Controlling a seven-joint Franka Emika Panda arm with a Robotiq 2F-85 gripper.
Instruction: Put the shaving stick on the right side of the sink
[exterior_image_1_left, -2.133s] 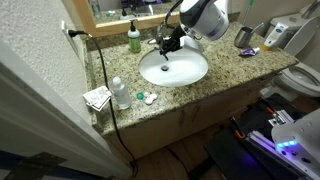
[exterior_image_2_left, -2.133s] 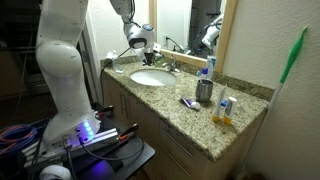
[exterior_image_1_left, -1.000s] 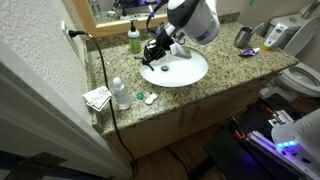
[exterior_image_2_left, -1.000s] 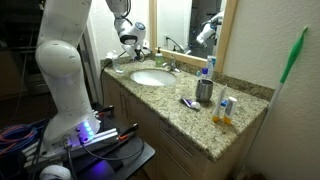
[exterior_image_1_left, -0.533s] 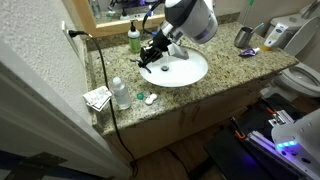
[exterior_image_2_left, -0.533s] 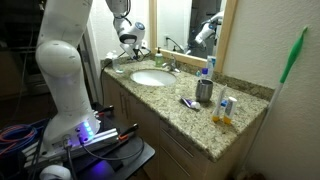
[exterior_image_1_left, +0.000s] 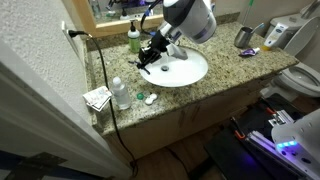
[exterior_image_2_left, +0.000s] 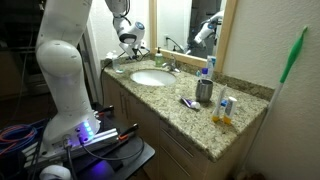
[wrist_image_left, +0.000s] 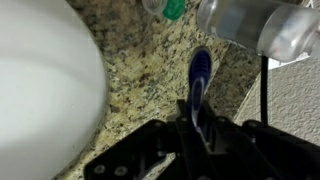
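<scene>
The shaving stick, blue and white, is clamped between my gripper's fingers and points out over the speckled granite in the wrist view. The white sink fills the left of that view. In both exterior views my gripper hangs low over the countertop just beside the sink's rim, on the side near the clear bottle. The shaving stick is too small to make out in the exterior views.
A clear bottle, a small green-and-white item and a paper packet lie near the counter's end. A black cable hangs there. A metal cup and a purple-blue object sit beyond the sink.
The gripper has moved from over the basin to the counter beside the sink, toward the clear bottle, still holding the shaving stick. It has barely moved in the last half second.
</scene>
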